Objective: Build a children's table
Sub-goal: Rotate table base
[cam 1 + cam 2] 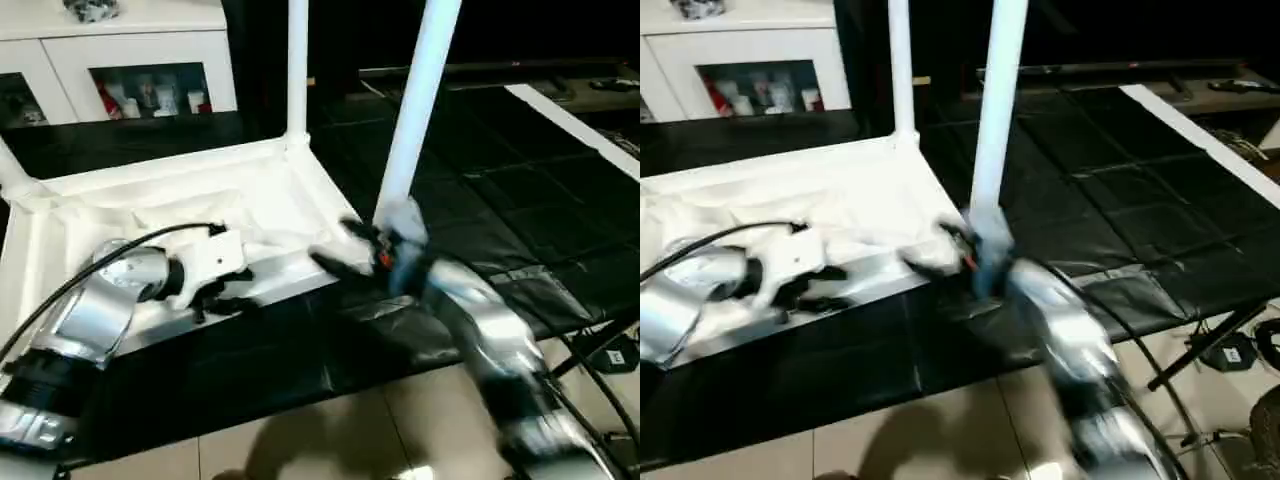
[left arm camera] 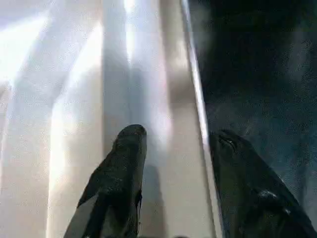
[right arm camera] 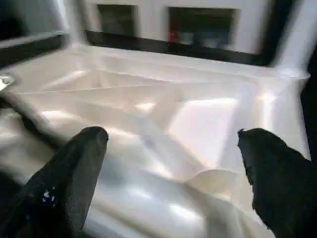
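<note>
The white tabletop (image 1: pixel 270 190) lies upside down on a black mat, ribbed underside up. Three white legs stand in its corner sockets: one at the back right (image 1: pixel 297 70), one at the near right (image 1: pixel 415 110), and one at the far left (image 1: pixel 15 175). My left gripper (image 1: pixel 225 295) rests at the near rim; in the left wrist view it (image 2: pixel 181 136) is open, one finger over the white plastic and one over the mat. My right gripper (image 1: pixel 345 250) is blurred beside the base of the near-right leg. In the right wrist view it (image 3: pixel 171 136) is open wide, facing the ribs.
A white glass-door cabinet (image 1: pixel 130 60) stands behind the tabletop. The black mat (image 1: pixel 500 200) stretches to the right, with a white strip (image 1: pixel 580 125) along its far right side. Tiled floor (image 1: pixel 350 430) lies in front, and a black stand (image 1: pixel 600 350) is at the lower right.
</note>
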Tool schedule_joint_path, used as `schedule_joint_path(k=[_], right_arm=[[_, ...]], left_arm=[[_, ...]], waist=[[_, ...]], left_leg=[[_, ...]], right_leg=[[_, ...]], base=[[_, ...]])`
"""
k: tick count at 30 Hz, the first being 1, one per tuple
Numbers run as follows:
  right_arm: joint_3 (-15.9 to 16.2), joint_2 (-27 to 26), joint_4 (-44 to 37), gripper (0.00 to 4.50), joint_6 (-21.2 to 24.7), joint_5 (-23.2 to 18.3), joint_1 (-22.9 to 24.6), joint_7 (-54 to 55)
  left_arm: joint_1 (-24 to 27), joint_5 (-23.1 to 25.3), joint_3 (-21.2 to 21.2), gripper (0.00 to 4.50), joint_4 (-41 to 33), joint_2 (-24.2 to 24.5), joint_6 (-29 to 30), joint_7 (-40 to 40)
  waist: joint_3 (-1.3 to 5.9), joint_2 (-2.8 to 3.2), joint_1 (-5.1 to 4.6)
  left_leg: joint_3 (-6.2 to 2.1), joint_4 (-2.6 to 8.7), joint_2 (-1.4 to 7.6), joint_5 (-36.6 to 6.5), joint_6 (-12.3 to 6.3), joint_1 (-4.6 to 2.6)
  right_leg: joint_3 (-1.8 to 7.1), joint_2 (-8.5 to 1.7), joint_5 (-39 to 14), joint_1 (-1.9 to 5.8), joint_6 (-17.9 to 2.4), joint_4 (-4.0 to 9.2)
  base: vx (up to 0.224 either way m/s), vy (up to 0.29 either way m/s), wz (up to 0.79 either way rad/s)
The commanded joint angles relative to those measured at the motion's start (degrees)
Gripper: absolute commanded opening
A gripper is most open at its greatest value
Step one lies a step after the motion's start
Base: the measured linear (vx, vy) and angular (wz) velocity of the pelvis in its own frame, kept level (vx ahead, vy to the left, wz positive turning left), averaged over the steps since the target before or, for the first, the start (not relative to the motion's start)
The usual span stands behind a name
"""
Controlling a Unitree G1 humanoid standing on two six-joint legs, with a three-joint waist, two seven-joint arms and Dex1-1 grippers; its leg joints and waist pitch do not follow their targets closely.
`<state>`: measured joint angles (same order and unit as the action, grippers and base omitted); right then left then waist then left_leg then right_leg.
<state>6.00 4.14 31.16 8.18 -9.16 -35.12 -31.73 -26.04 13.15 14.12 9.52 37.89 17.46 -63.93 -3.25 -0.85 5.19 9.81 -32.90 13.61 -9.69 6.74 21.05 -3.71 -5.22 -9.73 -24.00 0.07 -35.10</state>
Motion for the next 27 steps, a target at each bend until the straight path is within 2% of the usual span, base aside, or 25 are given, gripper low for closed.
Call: schedule_joint_path(k=[1, 5, 6, 11, 13, 16, 20, 21, 22, 24, 25, 27], right_arm=[[-2.68, 0.15, 4.98, 4.5, -1.95, 0.87, -2.22, 5.49], [-5.88, -0.05, 12.91, 4.5, -4.04, -0.15, -6.77, 13.27], [-6.16, 0.04, 13.79, 4.5, -4.44, -0.01, -7.17, 14.02], [-8.51, 1.02, 21.47, 4.5, -8.2, 1.02, -10.38, 18.93], [-10.05, 3.17, 25.94, 4.5, -10.2, 0.97, -12.11, 20.98], [-10.59, 4.37, 28.93, 4.5, -11.75, 0.96, -13.31, 22.01], [-11.88, 7.37, 31.34, 4.5, -12.83, 0.66, -14.11, 22.82], [-12.26, 8.21, 31.78, 4.5, -13.02, 0.52, -14.12, 22.87], [-12.37, 8.49, 31.87, 4.5, -13.08, 0.5, -14.07, 22.91], [-12.86, 9.43, 32.56, 4.5, -13.6, 0.5, -13.99, 23.04], [-12.97, 10.15, 33.12, 4.5, -14.42, 0.79, -13.71, 22.5], [-12.38, 10.61, 33.04, 4.5, -15.25, 1.34, -13.1, 20.39]], left_arm=[[0.69, 2.68, 1.18, 2.29, -0.97, 0.95, 0.34, 1.92], [1.88, 5.4, 1.8, 2.29, -1.66, 1.56, -0.16, 5.16], [1.92, 5.61, 1.81, 2.29, -1.67, 1.58, -0.16, 5.65], [1.6, 7.31, 1.66, 2.29, -0.71, 1.5, -0.92, 9.98], [0.57, 8.08, 1.12, 2.29, 1.7, 1.07, -3.28, 13.34], [0.14, 8.17, 0.6, 2.29, 2.6, 0.56, -4.01, 15.04], [-0.99, 7.52, -0.44, 2.29, 4.52, -0.77, -6.19, 18.45], [-1.0, 7.14, -0.95, 2.29, 4.7, -1.21, -6.34, 19.34], [-0.9, 6.85, -1.24, 2.29, 4.66, -1.42, -6.35, 19.56], [-0.4, 5.74, -2.3, 2.29, 4.34, -2.15, -6.06, 20.51], [1.1, 2.04, -4.58, 2.29, 2.62, -4.09, -5.15, 20.19], [3.48, -3.89, -7.76, 2.29, -0.82, -7.08, -2.36, 18.41]], waist=[[4.08, 0.93, -0.39], [4.37, 0.96, -0.16], [4.34, 0.99, -0.01], [4.24, 0.79, 0.2], [4.15, 0.8, 0.34], [4.2, 0.89, 0.79], [4.3, 0.99, 1.52], [4.34, 1.18, 1.68], [4.44, 1.0, 1.78], [4.48, 1.03, 1.86], [4.54, 0.91, 1.92], [4.63, 1.09, 1.96]], left_leg=[[0.82, 3.88, -0.88, -10.41, 2.25, -0.8], [0.87, 3.65, -0.99, -8.71, 1.82, -0.79], [1.01, 3.53, -0.97, -8.82, 1.7, -0.95], [0.98, 3.53, -1.04, -11.49, 2.08, -0.78], [1.02, 3.51, -1.03, -13.05, 1.99, -0.86], [1.1, 3.38, -0.95, -13.67, 2.15, -1.2], [1.03, 3.19, -1.01, -13.5, 2.3, -0.86], [0.99, 3.14, -0.97, -13.53, 2.43, -0.86], [0.97, 3.06, -1.0, -13.22, 2.42, -0.76], [1.01, 2.93, -1.07, -12.8, 2.37, -0.66], [1.02, 2.84, -1.16, -12.57, 2.3, -0.51], [0.98, 2.74, -1.12, -12.17, 2.49, -0.35]], right_leg=[[2.06, -1.67, -7.45, 2.78, -11.79, 2.93], [2.0, -1.5, -3.65, 3.06, -12.38, 2.46], [1.99, -1.47, -3.05, 2.91, -12.69, 2.5], [1.98, -1.61, -6.58, 3.01, -12.12, 2.66], [2.0, -1.6, -8.79, 2.88, -11.59, 2.96], [1.99, -1.58, -9.38, 2.55, -11.66, 3.01], [1.9, -1.46, -8.55, 2.66, -11.38, 2.75], [1.87, -1.5, -8.37, 2.63, -11.32, 2.67], [1.84, -1.47, -7.67, 2.76, -11.34, 2.55], [1.81, -1.43, -6.62, 2.78, -11.62, 2.45], [1.8, -1.44, -6.18, 2.94, -11.82, 2.29], [1.78, -1.6, -5.08, 3.12, -12.4, 2.04]], base=[[0.0, 0.0, 0.0], [0.0, 0.0, 0.0], [0.0, 0.0, 0.0], [0.0, 0.0, 0.0], [0.0, 0.0, 0.0], [0.0, 0.0, 0.0], [0.0, 0.0, 0.0], [0.0, 0.0, 0.0], [0.0, 0.0, 0.0], [0.0, 0.0, 0.0], [0.0, 0.0, 0.0], [0.0, 0.0, 0.0]])
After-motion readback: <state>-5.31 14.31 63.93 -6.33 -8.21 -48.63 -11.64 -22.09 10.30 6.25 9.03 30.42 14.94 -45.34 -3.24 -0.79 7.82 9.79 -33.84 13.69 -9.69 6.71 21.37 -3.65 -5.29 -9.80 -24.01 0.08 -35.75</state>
